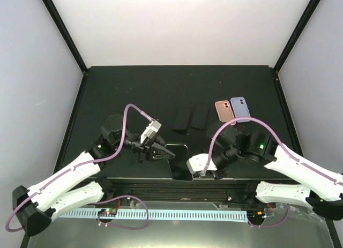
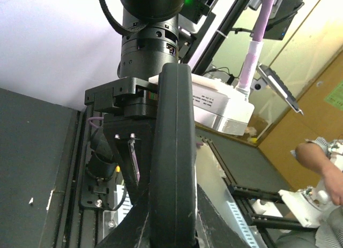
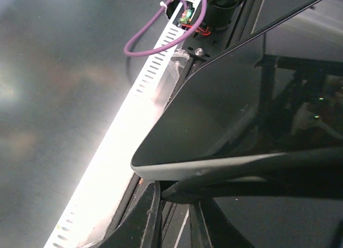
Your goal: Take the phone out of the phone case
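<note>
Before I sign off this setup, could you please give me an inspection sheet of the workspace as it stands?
Surface: black table, no spills seen.
Job's things: cased phone held at the near edge between both claws; whether the case has begun to part cannot be told.
Clutter: dark slabs, pink case and purple case, in a row at mid-table.
Grippers: left claw shut on the phone's left edge; right claw shut on its right edge.
Cables: purple cable on left arm and on right arm, off the phone.
Surroundings: white walls; a person's hand beyond the table.
</note>
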